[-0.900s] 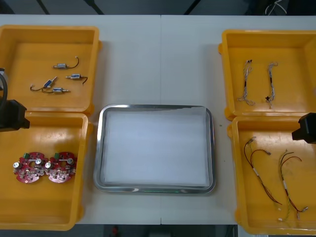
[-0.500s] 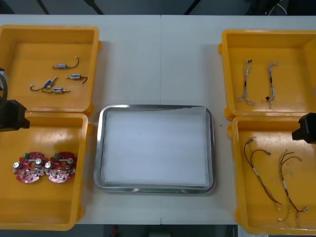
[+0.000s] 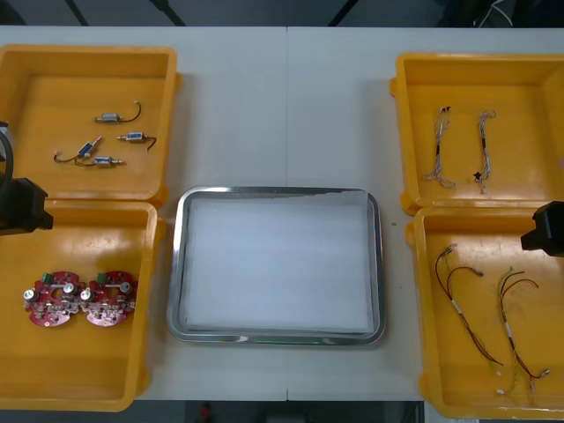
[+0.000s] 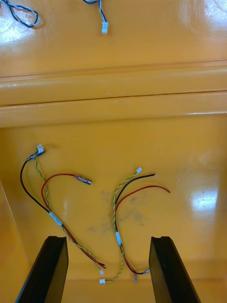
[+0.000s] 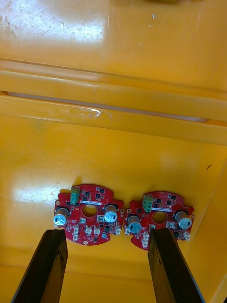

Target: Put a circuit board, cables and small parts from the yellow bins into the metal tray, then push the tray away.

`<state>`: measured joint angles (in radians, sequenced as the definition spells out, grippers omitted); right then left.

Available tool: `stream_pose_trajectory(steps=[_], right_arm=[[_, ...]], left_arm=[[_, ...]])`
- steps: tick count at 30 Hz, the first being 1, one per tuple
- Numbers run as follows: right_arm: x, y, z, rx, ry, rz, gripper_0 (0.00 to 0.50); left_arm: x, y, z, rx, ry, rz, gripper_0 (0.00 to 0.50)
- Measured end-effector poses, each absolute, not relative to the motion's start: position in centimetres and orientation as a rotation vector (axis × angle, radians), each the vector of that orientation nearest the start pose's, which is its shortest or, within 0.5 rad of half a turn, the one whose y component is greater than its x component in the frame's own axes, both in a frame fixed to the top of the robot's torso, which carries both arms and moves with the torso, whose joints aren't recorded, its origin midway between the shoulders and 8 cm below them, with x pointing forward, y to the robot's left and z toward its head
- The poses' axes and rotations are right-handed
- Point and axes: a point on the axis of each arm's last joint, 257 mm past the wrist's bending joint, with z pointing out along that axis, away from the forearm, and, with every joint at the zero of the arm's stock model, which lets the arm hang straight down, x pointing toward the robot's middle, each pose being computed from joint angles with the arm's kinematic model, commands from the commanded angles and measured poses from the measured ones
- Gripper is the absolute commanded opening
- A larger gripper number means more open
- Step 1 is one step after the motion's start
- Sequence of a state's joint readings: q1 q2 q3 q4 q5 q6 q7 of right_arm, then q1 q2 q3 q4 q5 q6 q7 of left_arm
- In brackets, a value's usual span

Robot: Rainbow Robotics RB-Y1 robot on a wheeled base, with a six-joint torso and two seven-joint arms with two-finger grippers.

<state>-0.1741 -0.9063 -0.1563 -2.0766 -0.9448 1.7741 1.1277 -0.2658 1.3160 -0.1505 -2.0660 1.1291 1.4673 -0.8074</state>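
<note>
The tray (image 3: 174, 264) is bare, so picking seems just begun; the left gripper (image 5: 106, 236) hangs wide over two boards (image 5: 90, 214), the right gripper (image 4: 109, 242) wide over cables (image 4: 118, 213); next, lower onto one.

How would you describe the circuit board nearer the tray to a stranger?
Find the metal tray. The near yellow bin on the robot's left holds two round red boards side by side. Pick the inner board, closer to the tray, not the outer board.
</note>
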Motion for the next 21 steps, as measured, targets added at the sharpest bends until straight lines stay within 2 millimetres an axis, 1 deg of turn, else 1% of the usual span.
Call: stream_pose_trajectory(steps=[21], right_arm=[[38.26, -36.54, -19.00, 0.101, 2.752, 0.048, 0.500]], left_arm=[[39.72, 37.37, -16.97, -0.214, 2.719, 0.032, 0.500]])
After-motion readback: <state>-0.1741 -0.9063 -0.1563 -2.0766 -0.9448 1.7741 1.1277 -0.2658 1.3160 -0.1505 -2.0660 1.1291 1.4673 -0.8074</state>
